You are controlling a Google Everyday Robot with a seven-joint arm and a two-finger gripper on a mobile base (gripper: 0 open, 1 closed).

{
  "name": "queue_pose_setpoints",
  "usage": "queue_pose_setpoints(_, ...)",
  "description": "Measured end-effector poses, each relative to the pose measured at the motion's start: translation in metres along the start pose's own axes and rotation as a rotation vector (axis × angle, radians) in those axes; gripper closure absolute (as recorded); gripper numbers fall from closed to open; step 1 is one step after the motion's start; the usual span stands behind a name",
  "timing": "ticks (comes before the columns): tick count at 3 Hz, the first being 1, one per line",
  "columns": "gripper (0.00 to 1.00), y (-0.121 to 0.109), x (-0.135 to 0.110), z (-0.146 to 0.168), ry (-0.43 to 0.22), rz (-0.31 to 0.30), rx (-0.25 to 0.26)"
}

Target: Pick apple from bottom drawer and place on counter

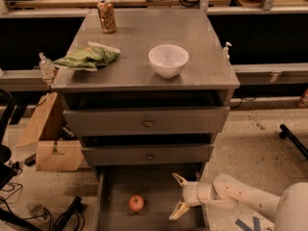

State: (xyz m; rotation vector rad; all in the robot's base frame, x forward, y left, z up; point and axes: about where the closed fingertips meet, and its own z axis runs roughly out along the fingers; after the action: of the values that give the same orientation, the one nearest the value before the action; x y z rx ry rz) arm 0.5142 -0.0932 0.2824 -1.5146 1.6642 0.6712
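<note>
The apple (pixel 136 203), small and red-orange, lies on the floor of the open bottom drawer (pixel 115 182), left of centre. My gripper (pixel 176 195) reaches in from the right over the drawer's right half, its two pale fingers spread open and pointing left toward the apple. It is a short gap to the right of the apple and holds nothing. The counter (pixel 144 47) is the grey metal top of the cabinet above.
On the counter stand a white bowl (pixel 168 60), a green chip bag (pixel 88 57) and a soda can (pixel 107 16). The two upper drawers (pixel 147 121) are shut. A cardboard box (pixel 53 143) and cables lie on the floor at left.
</note>
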Motion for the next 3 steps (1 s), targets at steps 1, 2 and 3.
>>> queue_pose_setpoints(1,0.0,0.017,0.03,0.048,0.007,0.044,-0.037)
queue_pose_setpoints(2,0.0,0.032,0.04,0.123,0.008,0.055,-0.118)
queue_pose_setpoints(3,0.0,0.033,0.04,0.129,0.008,0.053,-0.125)
